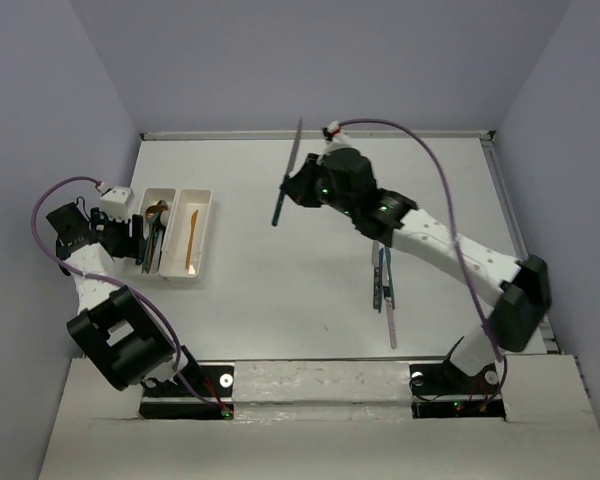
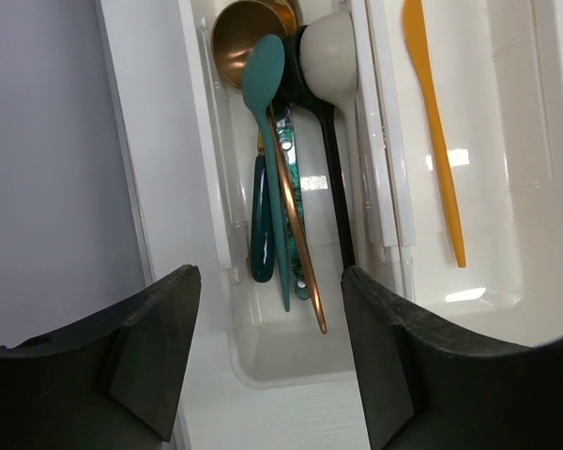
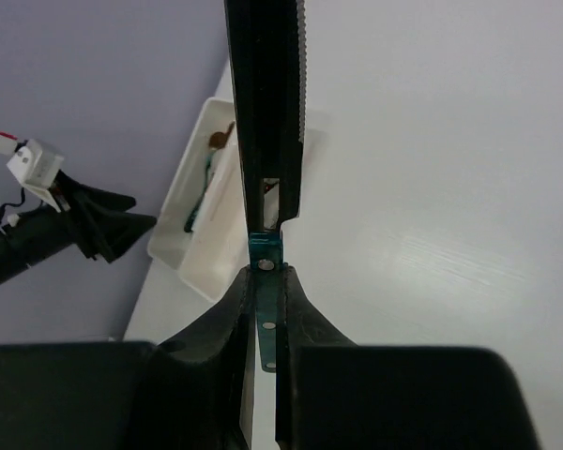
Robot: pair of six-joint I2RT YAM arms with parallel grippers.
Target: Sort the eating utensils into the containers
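Note:
My right gripper (image 1: 296, 188) (image 3: 265, 305) is shut on a knife (image 1: 289, 170) with a teal riveted handle (image 3: 264, 262) and a dark serrated blade (image 3: 267, 103), held in the air above the table's middle. The containers (image 1: 177, 235) are two joined white trays at the left. The left tray (image 2: 263, 361) holds several utensils: a teal spoon (image 2: 266, 84), a copper spoon, a beige spoon and a black spoon. An orange knife (image 2: 433, 131) lies in the right tray (image 2: 507, 281). Over the left tray's near end, my left gripper (image 2: 272, 375) (image 1: 138, 240) stands open and holds nothing.
More utensils (image 1: 385, 285) lie together on the table under my right forearm, right of centre. The trays (image 3: 195, 220) and the left arm's fingers (image 3: 98, 230) show far left in the right wrist view. Walls enclose the table on the left, back and right.

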